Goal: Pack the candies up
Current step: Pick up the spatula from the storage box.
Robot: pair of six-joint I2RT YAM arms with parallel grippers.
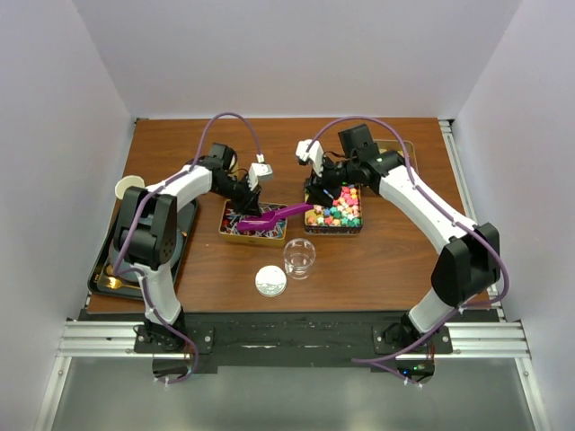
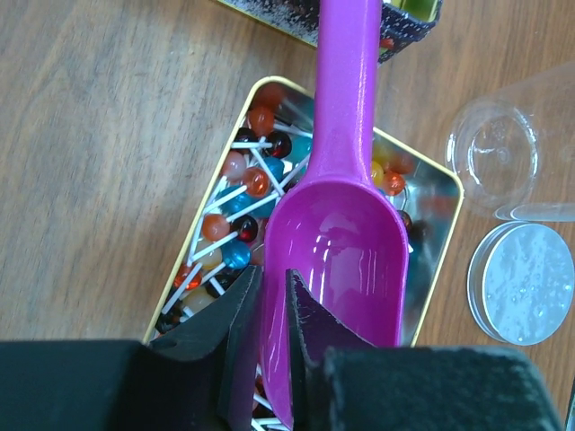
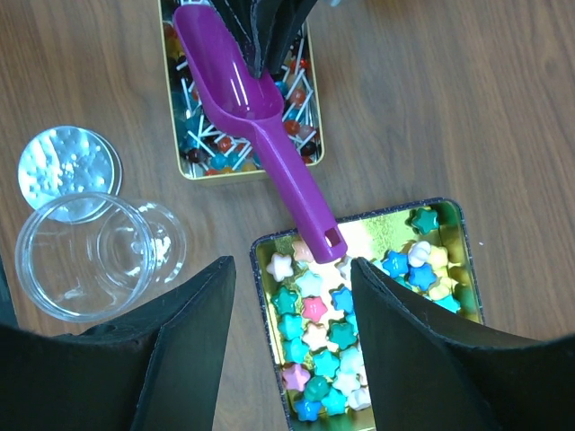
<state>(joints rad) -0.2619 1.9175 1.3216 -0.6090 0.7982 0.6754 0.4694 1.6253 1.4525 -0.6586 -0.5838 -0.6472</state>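
A purple scoop [image 1: 278, 214] lies across two tins of candies. My left gripper [image 2: 272, 274] is shut on the side wall of the scoop's bowl [image 2: 346, 242], over a gold tin [image 2: 449, 206] of round lollipops [image 2: 235, 229] on white sticks. The scoop's handle [image 3: 301, 193] reaches to the dark-rimmed tin [image 3: 261, 320] of multicoloured star candies [image 3: 341, 337]. My right gripper [image 3: 292, 262] hangs open above that tin, with the handle's end just ahead of its fingertips and nothing held. From above, the left gripper [image 1: 250, 208] and right gripper [image 1: 323, 193] face each other over the tins.
A clear open jar [image 1: 299, 258] stands in front of the tins, and its silver lid [image 1: 269, 282] lies beside it. A dark tray [image 1: 184, 247] with a paper cup [image 1: 130, 187] sits at the left edge of the table.
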